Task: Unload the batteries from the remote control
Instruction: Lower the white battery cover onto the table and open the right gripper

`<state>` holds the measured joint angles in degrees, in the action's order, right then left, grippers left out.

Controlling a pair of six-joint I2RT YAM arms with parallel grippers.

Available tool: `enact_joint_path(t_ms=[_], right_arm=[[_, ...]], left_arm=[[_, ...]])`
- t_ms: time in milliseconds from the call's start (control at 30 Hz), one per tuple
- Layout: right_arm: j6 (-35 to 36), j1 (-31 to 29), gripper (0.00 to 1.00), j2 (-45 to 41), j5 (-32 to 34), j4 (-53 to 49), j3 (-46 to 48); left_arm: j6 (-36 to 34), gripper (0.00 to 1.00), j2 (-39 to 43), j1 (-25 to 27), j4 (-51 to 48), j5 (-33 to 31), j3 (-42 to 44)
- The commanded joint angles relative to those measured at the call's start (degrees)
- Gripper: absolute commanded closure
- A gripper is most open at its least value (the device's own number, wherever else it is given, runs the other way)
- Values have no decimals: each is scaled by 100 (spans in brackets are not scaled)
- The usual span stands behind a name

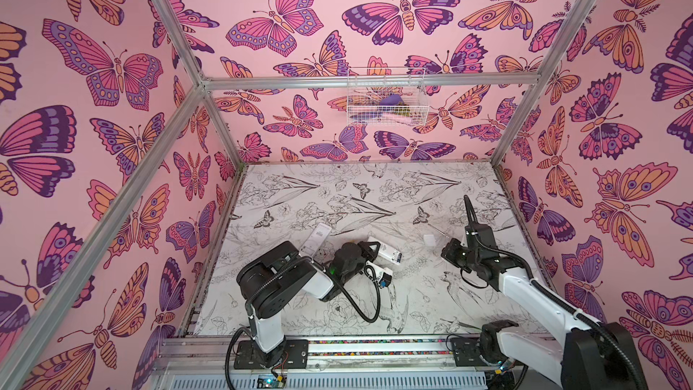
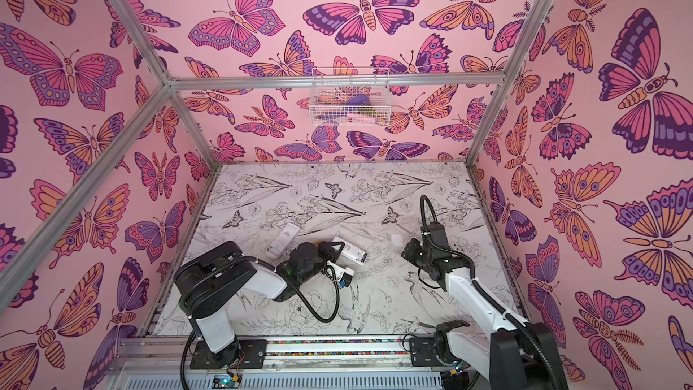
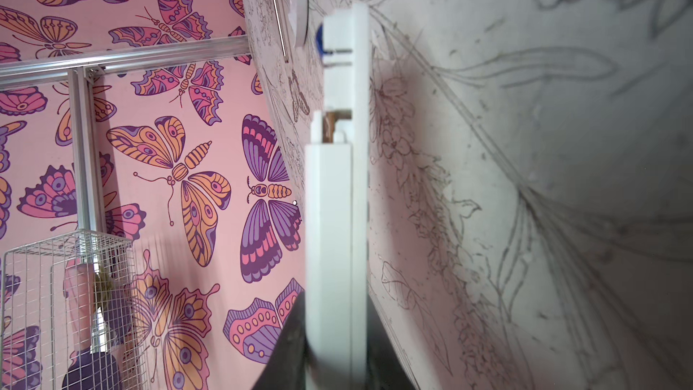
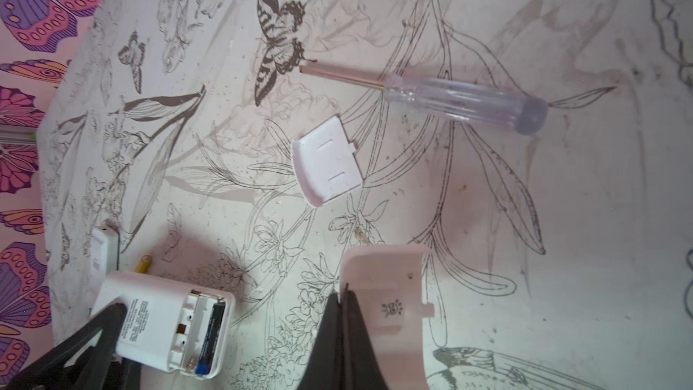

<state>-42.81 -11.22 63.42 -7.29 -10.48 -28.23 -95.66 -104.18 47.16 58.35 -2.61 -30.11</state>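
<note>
I see both top views bright and evenly lit, light falling from above onto the desk, with only faint, soft shadows and a wide-angle stretch toward the corners. On the left wrist view the remote sits so close that it smears out of focus. The right wrist view is crisper; the screwdriver handle glints and casts a soft pinkish shadow.
</note>
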Motion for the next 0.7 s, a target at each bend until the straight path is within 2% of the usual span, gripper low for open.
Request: enact_joint_path(t_ms=[0, 300, 433, 667], right_arm=[[227, 36, 92, 233, 86, 10, 10], [447, 40, 75, 317, 143, -226, -121], [588, 39, 70, 45, 290, -362, -197], [776, 41, 62, -362, 513, -596, -302]], left_arm=[[61, 100, -172, 54, 30, 4, -82], [64, 100, -339, 184, -6, -93, -92], [65, 93, -426, 194, -36, -65, -65], [47, 75, -472, 250, -67, -148, -100]])
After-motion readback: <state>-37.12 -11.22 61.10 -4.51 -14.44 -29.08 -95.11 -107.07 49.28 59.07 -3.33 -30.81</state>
